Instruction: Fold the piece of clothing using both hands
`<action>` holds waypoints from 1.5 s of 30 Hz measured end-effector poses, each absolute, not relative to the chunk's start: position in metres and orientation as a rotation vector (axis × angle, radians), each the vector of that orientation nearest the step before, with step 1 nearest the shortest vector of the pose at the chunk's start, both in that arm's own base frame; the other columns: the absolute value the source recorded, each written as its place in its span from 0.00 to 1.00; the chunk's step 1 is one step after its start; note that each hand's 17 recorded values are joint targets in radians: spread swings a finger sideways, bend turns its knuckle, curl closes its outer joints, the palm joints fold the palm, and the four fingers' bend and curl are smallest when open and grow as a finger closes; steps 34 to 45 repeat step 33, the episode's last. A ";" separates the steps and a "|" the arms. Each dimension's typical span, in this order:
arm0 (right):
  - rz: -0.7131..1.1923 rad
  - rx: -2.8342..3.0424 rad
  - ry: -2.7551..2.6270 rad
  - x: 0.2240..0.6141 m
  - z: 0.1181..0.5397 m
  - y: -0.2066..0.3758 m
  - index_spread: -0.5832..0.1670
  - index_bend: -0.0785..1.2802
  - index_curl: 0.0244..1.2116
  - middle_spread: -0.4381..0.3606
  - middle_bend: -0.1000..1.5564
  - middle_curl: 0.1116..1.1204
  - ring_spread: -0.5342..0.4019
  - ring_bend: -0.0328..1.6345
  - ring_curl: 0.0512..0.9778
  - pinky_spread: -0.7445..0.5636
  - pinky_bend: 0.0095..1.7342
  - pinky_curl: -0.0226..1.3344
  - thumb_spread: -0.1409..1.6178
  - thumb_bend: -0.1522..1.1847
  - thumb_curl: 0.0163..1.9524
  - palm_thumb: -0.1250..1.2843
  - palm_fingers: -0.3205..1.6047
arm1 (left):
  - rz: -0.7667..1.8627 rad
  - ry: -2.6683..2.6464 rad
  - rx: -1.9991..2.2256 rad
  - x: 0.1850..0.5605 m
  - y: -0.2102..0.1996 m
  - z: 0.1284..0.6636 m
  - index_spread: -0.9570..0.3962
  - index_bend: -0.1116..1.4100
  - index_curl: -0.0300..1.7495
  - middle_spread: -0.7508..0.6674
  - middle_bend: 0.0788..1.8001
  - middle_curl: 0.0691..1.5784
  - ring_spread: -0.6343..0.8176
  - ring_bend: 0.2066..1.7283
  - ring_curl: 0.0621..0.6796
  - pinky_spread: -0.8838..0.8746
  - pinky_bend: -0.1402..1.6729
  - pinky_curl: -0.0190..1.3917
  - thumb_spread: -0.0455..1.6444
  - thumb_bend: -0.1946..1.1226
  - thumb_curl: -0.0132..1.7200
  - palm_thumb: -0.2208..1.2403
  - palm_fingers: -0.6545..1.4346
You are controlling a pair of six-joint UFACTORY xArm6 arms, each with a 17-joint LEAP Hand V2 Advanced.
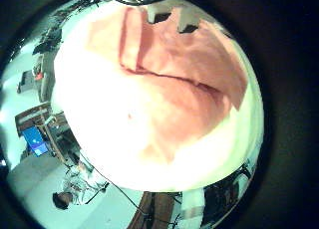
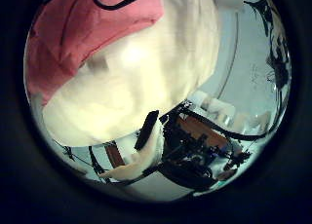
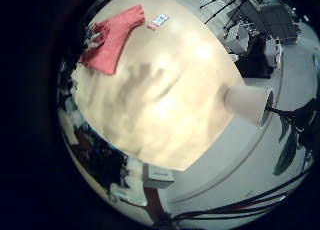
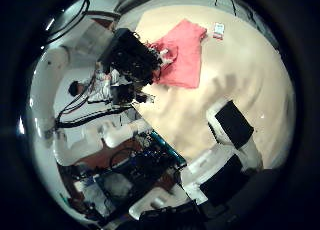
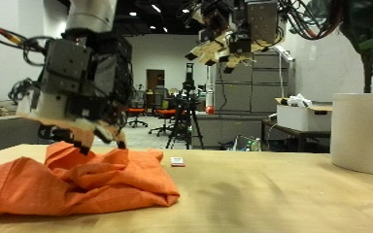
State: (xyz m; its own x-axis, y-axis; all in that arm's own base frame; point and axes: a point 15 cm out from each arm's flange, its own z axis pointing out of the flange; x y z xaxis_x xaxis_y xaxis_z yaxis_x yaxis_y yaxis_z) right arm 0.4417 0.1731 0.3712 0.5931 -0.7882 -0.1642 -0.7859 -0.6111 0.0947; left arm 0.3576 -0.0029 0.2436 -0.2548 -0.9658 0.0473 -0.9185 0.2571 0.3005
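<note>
A salmon-pink piece of clothing (image 5: 77,180) lies crumpled in a heap on the tan table (image 5: 277,194). My right hand (image 5: 238,34) is high above the table, away from the cloth, open and holding nothing. The clothing fills much of the left little finger side palm view (image 1: 179,75) and shows in the left thumb side palm view (image 2: 78,34). It looks small in the right little finger side palm view (image 3: 112,38) and in the right thumb side palm view (image 4: 180,52), beside the left hand (image 4: 135,60).
A small white card (image 5: 177,161) lies on the table behind the clothing, also in the right little finger side palm view (image 3: 160,20). A tall white cylinder (image 5: 362,131) stands at the table's far end, under a plant (image 5: 368,39).
</note>
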 end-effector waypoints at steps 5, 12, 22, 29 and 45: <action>-0.338 2.757 -1.382 0.413 0.396 0.156 0.46 0.19 0.26 0.71 0.16 0.17 0.81 0.16 0.18 0.83 0.14 0.25 0.87 0.10 0.31 0.72 0.22 | -0.301 -2.282 1.814 0.337 0.004 0.294 0.78 0.17 0.17 0.76 0.06 0.13 0.80 0.12 0.27 0.79 0.21 0.25 0.70 0.13 0.18 0.33 0.29; -0.340 2.716 -1.452 0.374 0.412 0.134 0.44 0.19 0.26 0.71 0.17 0.16 0.81 0.14 0.19 0.83 0.14 0.25 0.87 0.11 0.30 0.69 0.20 | -0.287 -2.253 1.870 0.298 0.003 0.330 0.79 0.17 0.17 0.77 0.06 0.13 0.81 0.12 0.27 0.79 0.21 0.25 0.70 0.13 0.18 0.33 0.29; -0.344 2.684 -1.505 0.323 0.365 0.117 0.44 0.19 0.26 0.71 0.17 0.16 0.81 0.14 0.20 0.82 0.13 0.25 0.87 0.11 0.28 0.66 0.20 | -0.210 -2.206 1.916 0.260 -0.001 0.313 0.78 0.17 0.17 0.76 0.06 0.13 0.80 0.12 0.27 0.79 0.21 0.25 0.70 0.13 0.18 0.34 0.30; -0.344 2.663 -1.546 0.322 0.339 0.111 0.42 0.19 0.26 0.70 0.17 0.16 0.82 0.14 0.20 0.82 0.13 0.25 0.87 0.10 0.26 0.63 0.19 | -0.161 -2.163 1.995 0.255 0.010 0.302 0.78 0.18 0.17 0.75 0.06 0.14 0.80 0.13 0.27 0.78 0.21 0.25 0.70 0.13 0.18 0.35 0.30; -0.357 2.649 -1.551 0.319 0.334 0.109 0.41 0.19 0.26 0.70 0.17 0.16 0.82 0.13 0.20 0.82 0.13 0.26 0.87 0.10 0.25 0.61 0.19 | -0.134 -2.149 2.016 0.253 0.014 0.302 0.78 0.18 0.17 0.75 0.06 0.14 0.79 0.13 0.28 0.78 0.21 0.25 0.69 0.13 0.18 0.36 0.31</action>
